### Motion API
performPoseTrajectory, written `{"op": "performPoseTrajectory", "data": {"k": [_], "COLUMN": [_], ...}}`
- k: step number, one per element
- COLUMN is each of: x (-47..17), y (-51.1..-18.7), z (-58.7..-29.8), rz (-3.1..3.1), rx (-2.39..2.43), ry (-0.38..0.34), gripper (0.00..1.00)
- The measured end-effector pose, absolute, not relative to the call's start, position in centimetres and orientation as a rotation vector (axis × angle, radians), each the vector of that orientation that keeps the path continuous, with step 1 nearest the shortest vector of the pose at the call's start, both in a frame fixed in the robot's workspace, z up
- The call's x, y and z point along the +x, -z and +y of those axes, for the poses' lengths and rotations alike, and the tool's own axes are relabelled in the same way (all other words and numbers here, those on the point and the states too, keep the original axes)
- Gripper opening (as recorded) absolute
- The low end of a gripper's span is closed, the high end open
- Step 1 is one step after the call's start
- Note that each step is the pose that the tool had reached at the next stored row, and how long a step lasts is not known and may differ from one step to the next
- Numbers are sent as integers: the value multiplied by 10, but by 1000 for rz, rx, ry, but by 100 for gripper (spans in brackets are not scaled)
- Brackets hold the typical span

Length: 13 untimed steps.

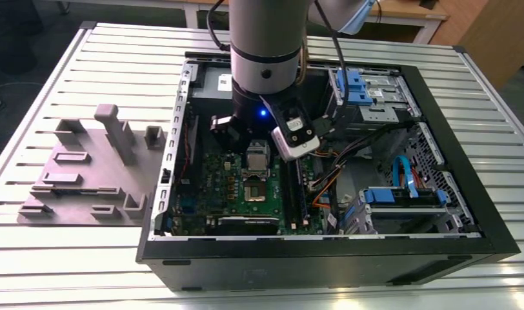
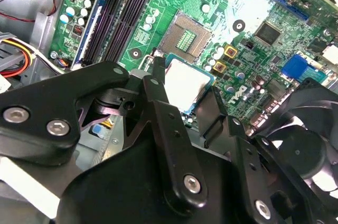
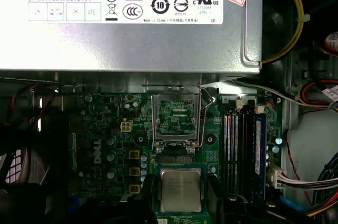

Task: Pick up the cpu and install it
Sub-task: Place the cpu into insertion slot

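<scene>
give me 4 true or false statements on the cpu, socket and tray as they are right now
1. The gripper is clamped on the cpu. True.
2. The cpu is seated in the socket. False: the socket is empty, its contacts bare.
3. The socket's metal frame is swung open. True.
4. The grey tray lies inside the computer case. False: the grey tray lies on the table, at the exterior view's left of the computer case.
</scene>
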<state>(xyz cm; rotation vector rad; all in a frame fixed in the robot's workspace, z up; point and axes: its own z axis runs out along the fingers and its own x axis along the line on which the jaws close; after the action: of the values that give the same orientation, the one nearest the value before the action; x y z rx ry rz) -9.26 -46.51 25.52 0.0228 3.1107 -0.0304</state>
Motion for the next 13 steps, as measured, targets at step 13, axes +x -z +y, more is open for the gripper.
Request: {"op": "performPoseTrajectory", "data": {"k": [13], "x": [-93], "y": [-237], "z": [-465], "rz": [3111], "rx": [23], "ry": [31], "gripper": [47]}}
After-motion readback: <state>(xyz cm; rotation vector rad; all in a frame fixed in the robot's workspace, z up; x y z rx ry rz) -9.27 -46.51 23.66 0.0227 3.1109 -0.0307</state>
